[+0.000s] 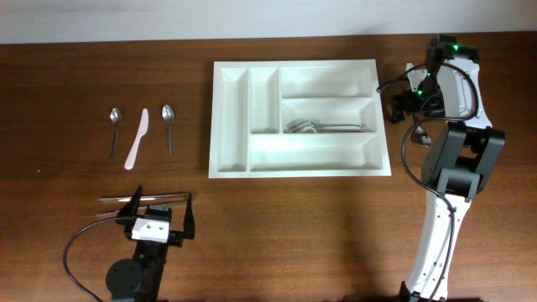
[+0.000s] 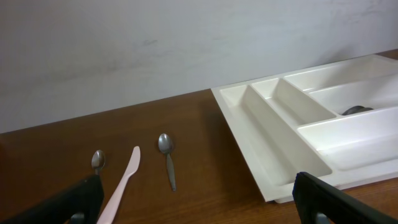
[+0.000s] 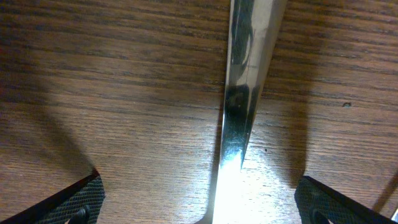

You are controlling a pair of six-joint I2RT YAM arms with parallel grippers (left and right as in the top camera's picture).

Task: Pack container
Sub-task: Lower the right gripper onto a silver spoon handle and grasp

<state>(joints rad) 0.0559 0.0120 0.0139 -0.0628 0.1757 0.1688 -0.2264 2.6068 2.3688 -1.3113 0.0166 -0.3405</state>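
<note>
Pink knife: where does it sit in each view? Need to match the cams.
Overhead: the pink knife lies left of the container, between two spoons.
Left wrist: lower left, between the same spoons.
Right wrist: not in it.
Shared landmark: the container, centre in overhead, right side in left wrist.

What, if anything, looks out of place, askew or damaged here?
Nothing stands out. The container sits square on the table, undamaged, with metal cutlery in its middle long compartment. Two spoons and a pink knife lie in a tidy row to its left. Nothing spilled.
</note>
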